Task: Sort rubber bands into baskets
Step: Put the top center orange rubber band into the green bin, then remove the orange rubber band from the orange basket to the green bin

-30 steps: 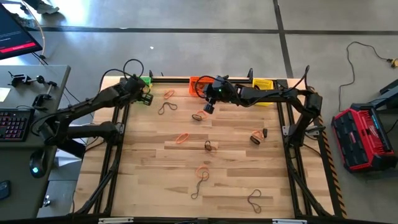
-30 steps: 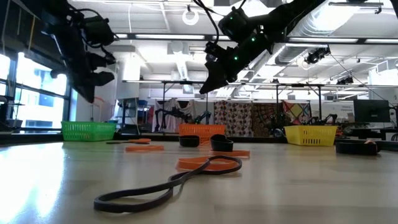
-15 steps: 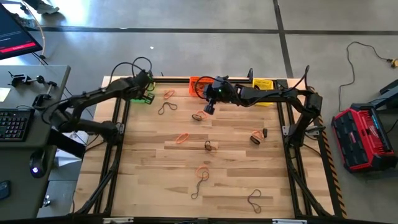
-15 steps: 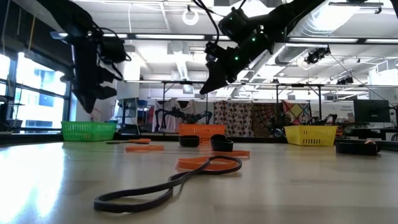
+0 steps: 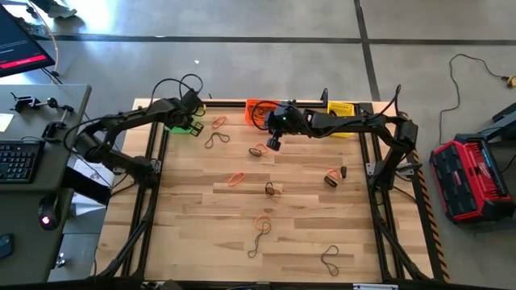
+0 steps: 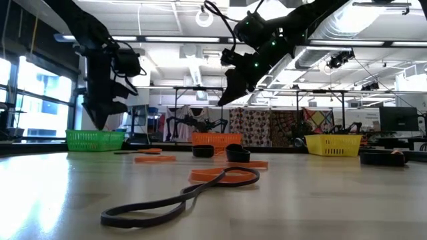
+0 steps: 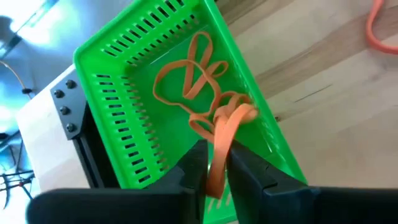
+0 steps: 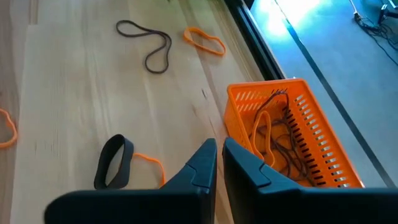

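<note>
The green basket (image 7: 143,106) stands at the table's far left (image 5: 179,126) with orange rubber bands (image 7: 193,81) in it. My left gripper (image 7: 217,171) hangs over it, opening, with an orange rubber band (image 7: 227,124) still between its fingers. The orange basket (image 8: 292,137) at the far middle holds orange and dark bands. The yellow basket (image 5: 343,109) stands to its right. My right gripper (image 8: 219,155) is shut and holds nothing. It hovers above the table (image 5: 274,143) near a black band (image 8: 114,162) lying on an orange one. My left gripper has one end of the orange rubber band (image 7: 216,163) between its two fingers, which slant down from above the basket's near wall. The band's other end (image 7: 241,114) reaches into the green basket, by the bands lying there; whether it touches them, I cannot tell.
Loose bands lie over the wooden table: a brown one (image 5: 216,139) and an orange one (image 5: 219,122) near the green basket, others at the middle (image 5: 235,179), (image 5: 270,189) and toward the near edge (image 5: 260,225), (image 5: 329,258). Black frame rails run along both table sides.
My left gripper has sunk toward the green basket and shifted a little toward the table's right, rolling as it went, with the orange band in its fingers. My right gripper has stayed in place.
</note>
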Available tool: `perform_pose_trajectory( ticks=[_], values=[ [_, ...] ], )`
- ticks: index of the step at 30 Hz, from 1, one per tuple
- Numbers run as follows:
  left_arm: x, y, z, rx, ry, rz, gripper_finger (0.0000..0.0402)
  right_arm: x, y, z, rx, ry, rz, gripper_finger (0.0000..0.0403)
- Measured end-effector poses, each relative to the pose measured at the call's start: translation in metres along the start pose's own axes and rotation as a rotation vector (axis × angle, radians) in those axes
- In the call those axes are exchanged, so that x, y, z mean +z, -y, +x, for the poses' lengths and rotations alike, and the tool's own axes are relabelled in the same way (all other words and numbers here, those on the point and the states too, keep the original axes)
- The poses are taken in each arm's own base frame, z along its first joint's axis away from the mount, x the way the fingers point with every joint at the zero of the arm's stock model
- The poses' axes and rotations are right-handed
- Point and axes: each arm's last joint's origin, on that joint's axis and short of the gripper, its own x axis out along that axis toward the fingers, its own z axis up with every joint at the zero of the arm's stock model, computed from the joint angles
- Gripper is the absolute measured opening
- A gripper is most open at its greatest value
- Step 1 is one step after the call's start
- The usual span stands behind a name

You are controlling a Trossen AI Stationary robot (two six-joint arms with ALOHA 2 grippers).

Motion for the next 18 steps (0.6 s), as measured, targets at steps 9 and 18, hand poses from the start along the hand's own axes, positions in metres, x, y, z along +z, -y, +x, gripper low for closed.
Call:
perform_pose_trajectory(
  ticks=[9, 18],
  values=[
    [-0.001, -0.003, -0.006, 0.006, 0.023, 0.001, 0.0101, -0.001, 0.0, 0.0, 0.003, -0.012, -0.002, 0.0041],
    [-0.001, -0.009, -0.018, 0.003, 0.078, 0.016, 0.01, -0.006, 0.01, 0.001, -0.012, -0.044, 0.024, 0.006]
  ],
)
